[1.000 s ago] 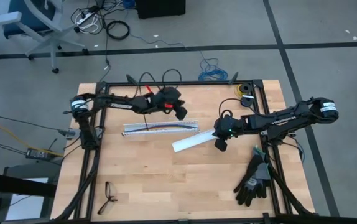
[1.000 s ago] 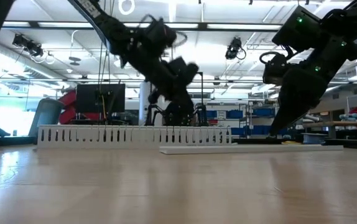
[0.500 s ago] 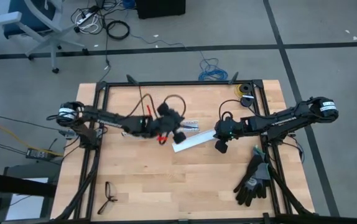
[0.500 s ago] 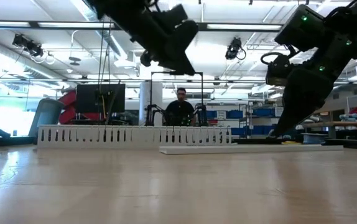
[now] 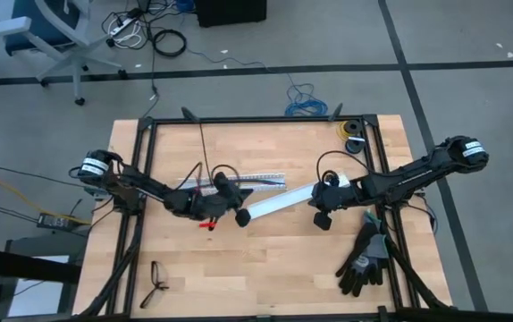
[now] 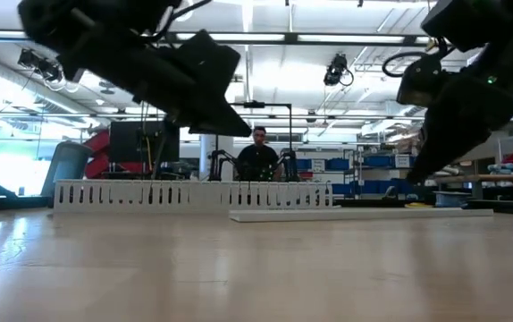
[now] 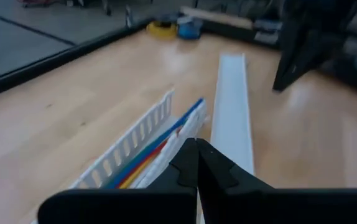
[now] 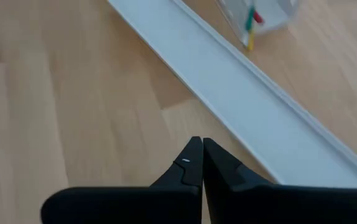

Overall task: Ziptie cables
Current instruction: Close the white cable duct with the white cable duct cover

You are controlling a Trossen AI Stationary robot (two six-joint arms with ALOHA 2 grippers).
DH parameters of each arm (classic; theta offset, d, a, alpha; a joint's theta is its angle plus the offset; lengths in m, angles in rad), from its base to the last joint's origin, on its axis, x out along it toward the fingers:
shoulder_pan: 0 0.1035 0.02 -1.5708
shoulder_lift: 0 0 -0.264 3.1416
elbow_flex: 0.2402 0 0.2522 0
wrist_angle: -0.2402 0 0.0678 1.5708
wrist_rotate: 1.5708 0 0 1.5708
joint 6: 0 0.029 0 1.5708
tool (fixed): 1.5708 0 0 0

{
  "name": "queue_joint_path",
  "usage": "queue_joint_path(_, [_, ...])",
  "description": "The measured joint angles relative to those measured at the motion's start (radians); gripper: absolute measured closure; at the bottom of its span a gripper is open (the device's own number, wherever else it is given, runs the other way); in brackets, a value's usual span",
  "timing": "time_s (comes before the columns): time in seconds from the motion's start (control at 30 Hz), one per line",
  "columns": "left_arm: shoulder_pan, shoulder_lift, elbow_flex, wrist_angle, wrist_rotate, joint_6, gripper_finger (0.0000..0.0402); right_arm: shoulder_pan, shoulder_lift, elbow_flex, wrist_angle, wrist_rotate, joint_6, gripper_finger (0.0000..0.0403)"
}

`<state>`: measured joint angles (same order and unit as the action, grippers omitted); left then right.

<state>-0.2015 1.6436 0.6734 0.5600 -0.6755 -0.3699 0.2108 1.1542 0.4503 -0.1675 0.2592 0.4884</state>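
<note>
Light: bright, even, from ceiling strip lamps (image 6: 265,38).
Glare: soft sheen on bench (image 6: 256,268).
Blur: left arm (image 6: 131,63) smeared; wrist views soft.

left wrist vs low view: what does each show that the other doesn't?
Left wrist only: coloured cables lying inside the white slotted duct.
Low only: a person in the room behind the table, and ceiling lights.
Both: the slotted duct, the flat white cover strip beside it, the shut left gripper, and the right gripper beyond the strip.
</note>
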Motion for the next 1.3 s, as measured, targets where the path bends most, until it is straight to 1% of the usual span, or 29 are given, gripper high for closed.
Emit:
queue_joint_path(0.07, [-0.003,0.0,-0.038,0.09,0.0,0.0,0.0397,0.0,0.003,0.0,0.036,0.0,-0.052,0.0403])
queue_joint_path(0.1, [-0.003,-0.001,-0.051,0.109,0.0,0.0,0.0396,0.0,0.004,0.0,0.047,0.0,-0.08,0.0403])
queue_joint_path(0.3, [-0.003,-0.001,-0.066,0.115,0.0,0.0,0.0396,-0.009,0.031,0.0,0.14,0.0,-0.232,0.0403])
queue_joint_path(0.5, [-0.003,0.0,-0.066,0.102,0.01,0.002,0.0392,-0.022,0.096,0.0,0.223,0.0,-0.263,0.0403])
queue_joint_path(0.67, [-0.002,0.0,-0.066,0.102,0.128,0.038,0.0359,-0.029,0.144,0.0,0.214,0.0,-0.254,0.0403])
queue_joint_path(0.83, [-0.003,0.0,-0.066,0.104,0.152,0.041,0.0312,-0.029,0.171,0.0,0.211,0.0,-0.254,0.0403])
queue_joint_path(0.93, [-0.002,0.0,-0.066,0.104,0.177,0.033,0.0292,-0.029,0.169,0.0,0.222,0.0,-0.254,0.0403])
queue_joint_path(1.0, [-0.002,0.0,-0.066,0.102,0.209,0.03,0.0285,-0.029,0.168,0.0,0.244,0.0,-0.265,0.0403])
queue_joint_path(1.1, [-0.004,0.0,-0.066,0.102,0.225,0.028,0.0283,-0.031,0.168,0.0,0.275,-0.005,-0.324,0.0402])
queue_joint_path(1.2, [-0.004,0.0,-0.066,0.102,0.225,0.026,0.0282,-0.046,0.169,0.0,0.274,-0.056,-0.407,0.04])
queue_joint_path(1.3, [-0.004,0.0,-0.066,0.104,0.225,0.024,0.0282,-0.07,0.169,0.0,0.277,-0.081,-0.435,0.0391])
